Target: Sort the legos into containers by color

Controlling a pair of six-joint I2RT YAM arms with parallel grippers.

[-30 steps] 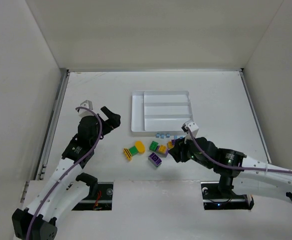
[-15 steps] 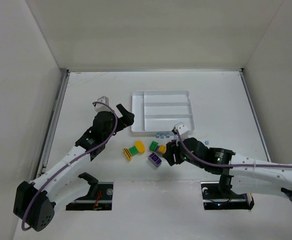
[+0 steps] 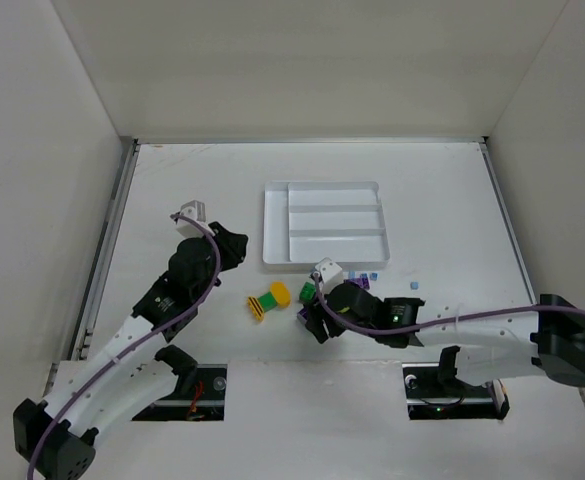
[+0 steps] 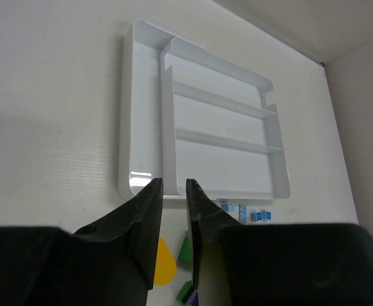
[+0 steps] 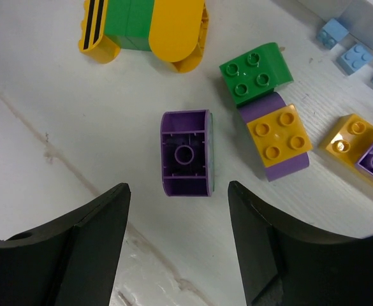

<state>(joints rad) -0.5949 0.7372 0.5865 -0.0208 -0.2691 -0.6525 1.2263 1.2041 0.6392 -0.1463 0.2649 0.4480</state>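
Toward the near side of the worktop (image 3: 172, 180), just short of the white tray (image 3: 271, 225), the loose legos (image 3: 269, 300) lie ungathered. No brick shows in any compartment, so sorting appears to be at its first pick. At this step the right end effector (image 5: 178, 194) is spread, its fingers standing on either side of an upturned purple brick (image 5: 186, 153) without touching it. The next move calls for a short descent and closure across the brick's width, keeping clear of the green brick (image 5: 256, 71) just beside it. Its arm lies low, reaching leftward across the worktop with the wrist pointing down. Meanwhile the left end effector (image 4: 173, 186) is nearly closed on nothing, raised above the worktop and aimed at the tray's near edge, its arm bent at the elbow.
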